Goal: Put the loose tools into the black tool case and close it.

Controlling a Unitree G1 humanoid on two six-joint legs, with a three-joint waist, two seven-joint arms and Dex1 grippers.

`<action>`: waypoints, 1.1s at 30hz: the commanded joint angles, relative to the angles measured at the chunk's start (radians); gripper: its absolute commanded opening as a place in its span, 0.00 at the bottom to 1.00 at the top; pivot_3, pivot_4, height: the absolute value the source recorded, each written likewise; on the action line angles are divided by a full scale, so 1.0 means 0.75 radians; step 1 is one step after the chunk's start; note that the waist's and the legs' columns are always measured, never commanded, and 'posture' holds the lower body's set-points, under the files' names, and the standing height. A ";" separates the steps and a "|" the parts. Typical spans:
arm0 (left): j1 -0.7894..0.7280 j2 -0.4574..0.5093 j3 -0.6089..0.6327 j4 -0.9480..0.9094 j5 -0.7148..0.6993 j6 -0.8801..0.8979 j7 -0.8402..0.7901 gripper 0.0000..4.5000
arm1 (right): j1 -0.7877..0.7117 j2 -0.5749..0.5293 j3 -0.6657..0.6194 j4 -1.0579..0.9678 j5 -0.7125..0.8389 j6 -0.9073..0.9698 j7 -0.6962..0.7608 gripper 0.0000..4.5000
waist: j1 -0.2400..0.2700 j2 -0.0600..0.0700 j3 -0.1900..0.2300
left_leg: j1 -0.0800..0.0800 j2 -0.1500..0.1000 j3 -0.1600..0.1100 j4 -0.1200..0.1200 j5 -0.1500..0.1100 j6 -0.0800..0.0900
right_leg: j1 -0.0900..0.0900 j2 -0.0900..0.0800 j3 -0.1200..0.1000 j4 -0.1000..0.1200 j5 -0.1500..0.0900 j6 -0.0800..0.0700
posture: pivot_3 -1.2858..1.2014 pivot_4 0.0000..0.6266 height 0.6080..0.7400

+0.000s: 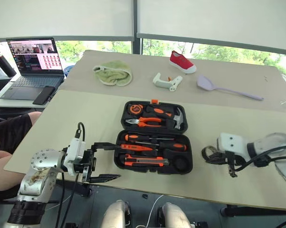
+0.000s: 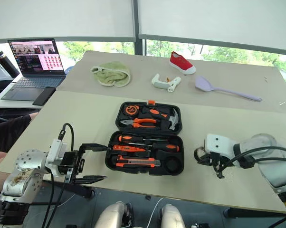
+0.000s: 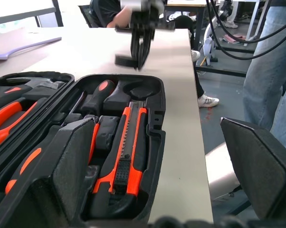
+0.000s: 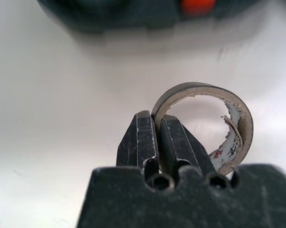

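The black tool case (image 1: 154, 137) lies open on the beige worktop (image 1: 81, 128), its lid half holding orange-handled pliers (image 1: 144, 122) and a steel hammer (image 1: 177, 118). The near half carries two screwdrivers with orange-black handles (image 1: 155, 141) and, along the front edge, the orange-black utility knife (image 1: 144, 162).

To the case's right, apart from it, the right end effector (image 4: 155, 137) has its two fingers closed on the wall of the small dark tape roll (image 4: 214, 121), one finger inside the ring and one outside (the cardboard core shows pale along the rim).

The left end effector (image 1: 103, 161) sits level at the case's left front corner, fingers spread wide and holding nothing.

Farther back lie a lilac spatula (image 1: 227, 88), a red shoe (image 1: 182, 61) and a green cloth (image 1: 113, 73).
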 commanded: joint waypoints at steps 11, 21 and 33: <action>-0.001 0.005 -0.004 0.003 0.028 -0.051 0.003 1.00 | -0.289 0.136 0.341 -0.274 0.124 0.543 -0.178 0.01 | -0.010 -0.002 0.000 | -0.002 -0.001 -0.001 0.000 -0.001 0.001 | -0.002 -0.005 -0.001 0.000 0.001 -0.001 | 0.52 0.24 0.97; 0.067 0.020 0.017 -0.023 0.023 -0.080 0.015 1.00 | -0.315 0.145 0.403 -0.301 0.151 0.680 -0.173 0.01 | -0.016 -0.002 0.000 | -0.001 -0.001 -0.001 0.000 -0.001 0.001 | -0.002 -0.004 -0.001 0.000 0.001 -0.001 | 0.52 0.24 0.97; 0.128 0.011 0.132 -0.077 -0.041 -0.013 0.164 1.00 | -0.398 0.031 0.306 -0.246 0.290 0.649 0.097 1.00 | -0.018 -0.002 0.000 | -0.002 -0.001 -0.001 0.000 -0.002 0.002 | -0.002 -0.005 -0.001 0.000 0.001 -0.001 | 0.52 0.24 0.97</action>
